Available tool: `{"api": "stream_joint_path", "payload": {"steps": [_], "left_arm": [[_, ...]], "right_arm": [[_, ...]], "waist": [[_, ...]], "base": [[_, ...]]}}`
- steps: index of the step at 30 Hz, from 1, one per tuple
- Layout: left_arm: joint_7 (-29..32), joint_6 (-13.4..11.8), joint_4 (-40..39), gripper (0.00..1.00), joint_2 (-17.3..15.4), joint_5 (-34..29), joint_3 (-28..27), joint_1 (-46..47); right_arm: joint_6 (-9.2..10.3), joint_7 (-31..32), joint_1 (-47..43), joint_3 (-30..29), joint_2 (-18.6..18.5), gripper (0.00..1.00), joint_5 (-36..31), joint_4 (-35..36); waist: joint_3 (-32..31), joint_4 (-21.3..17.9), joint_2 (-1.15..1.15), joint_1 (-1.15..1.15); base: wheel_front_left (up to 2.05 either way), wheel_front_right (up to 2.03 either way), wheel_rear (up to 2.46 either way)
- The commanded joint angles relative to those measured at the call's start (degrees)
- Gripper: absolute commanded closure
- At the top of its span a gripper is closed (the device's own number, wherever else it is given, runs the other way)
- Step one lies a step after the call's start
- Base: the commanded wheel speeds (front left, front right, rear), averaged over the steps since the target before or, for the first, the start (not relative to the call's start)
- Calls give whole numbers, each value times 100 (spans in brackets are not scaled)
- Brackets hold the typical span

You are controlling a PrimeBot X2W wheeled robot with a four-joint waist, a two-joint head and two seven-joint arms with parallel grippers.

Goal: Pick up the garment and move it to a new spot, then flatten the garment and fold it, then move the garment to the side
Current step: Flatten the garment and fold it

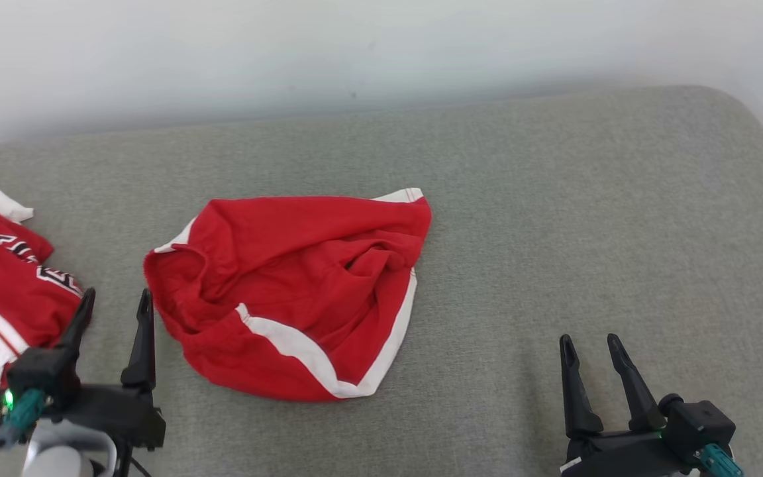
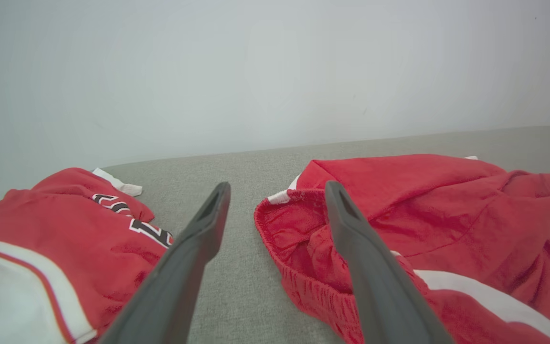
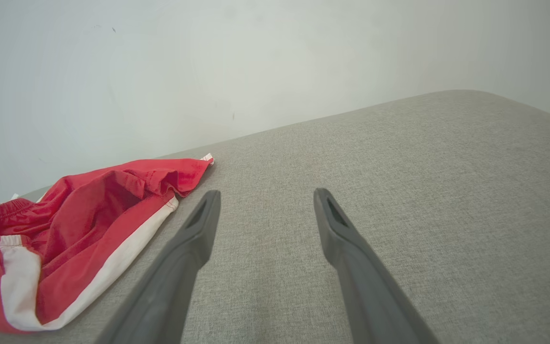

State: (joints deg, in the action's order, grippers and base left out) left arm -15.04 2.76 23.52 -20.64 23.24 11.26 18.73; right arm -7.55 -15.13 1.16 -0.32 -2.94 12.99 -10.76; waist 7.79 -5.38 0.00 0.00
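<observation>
Left of centre on the grey, finely woven fabric surface [image 1: 554, 199] lies the crumpled red garment [image 1: 289, 291], a soft pair of shorts with white side stripes, a gathered elastic waistband and deep folds. Just beside the waistband, the left jaws stand released and empty, their long dark tapered fingers [image 2: 198, 248] pointing toward the pale wall [image 1: 355, 46]. Left of them lies a red-and-white lettered jersey [image 1: 4, 278]. The right jaws stand released and empty, well apart from the garment, over bare fabric.
</observation>
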Motion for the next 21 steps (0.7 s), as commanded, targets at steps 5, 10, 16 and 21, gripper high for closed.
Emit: {"api": "stream_joint_path", "payload": {"steps": [5,10,16,21], "left_arm": [[-20,-187,-597,0,162,-108,-209,-529],[-20,-382,-1197,0,348,-318,-415,-1052],[-20,-536,-1709,0,647,-615,-783,-1555],[-21,-487,-1904,0,905,-859,-1100,-1940]], "right_arm": [[13,-2,-102,-21,13,0,-57,20],[13,-2,-129,-45,13,0,-48,35],[13,-2,-146,-71,13,0,-50,66],[13,-2,-171,-57,12,0,-86,61]], "waist": [[-104,177,0,0],[-121,256,0,0],[-137,371,0,0],[-183,450,0,0]], "base": [[0,0,0],[0,0,0],[0,0,0],[0,0,0]]}}
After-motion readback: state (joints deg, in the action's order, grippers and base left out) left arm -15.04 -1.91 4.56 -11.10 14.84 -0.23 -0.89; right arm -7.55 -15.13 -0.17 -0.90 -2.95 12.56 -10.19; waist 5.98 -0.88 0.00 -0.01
